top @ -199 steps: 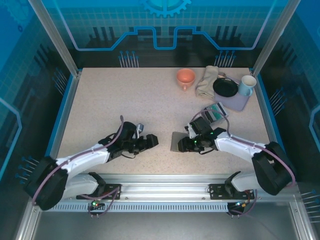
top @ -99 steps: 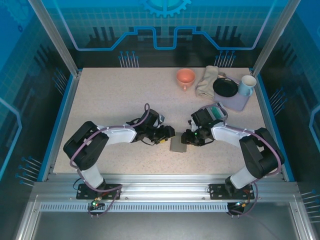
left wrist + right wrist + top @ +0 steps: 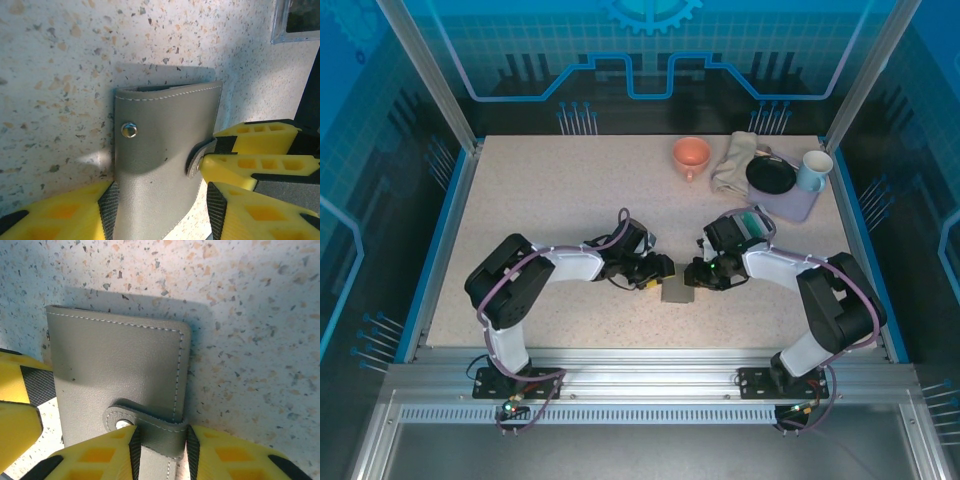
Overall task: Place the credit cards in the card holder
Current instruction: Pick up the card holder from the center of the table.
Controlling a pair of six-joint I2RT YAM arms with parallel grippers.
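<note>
The holder [image 3: 676, 291], grey with a snap and a strap [image 3: 150, 427], is laid flat near the middle of the surface [image 3: 540, 200], towards its near edge. The strap is pinched between the narrowed fingers of the right gripper [image 3: 161, 435], which is reached in from the right side. The holder is straddled by the left gripper [image 3: 161, 192], set about half wide, with one pad [image 3: 111, 202] seen against the holder's edge and a sliver of surface seen at the other; whether it is truly gripped cannot be told. The cards [image 3: 756, 219], teal-green on top, are kept in a clear tray [image 3: 768, 228] just beyond the right arm, nearer the right edge and apart from the holder. Towards the far right corner are ranged an orange cup [image 3: 691, 155], a crumpled cloth [image 3: 733, 162], a dark dish [image 3: 770, 175] and a pale mug [image 3: 814, 170].
</note>
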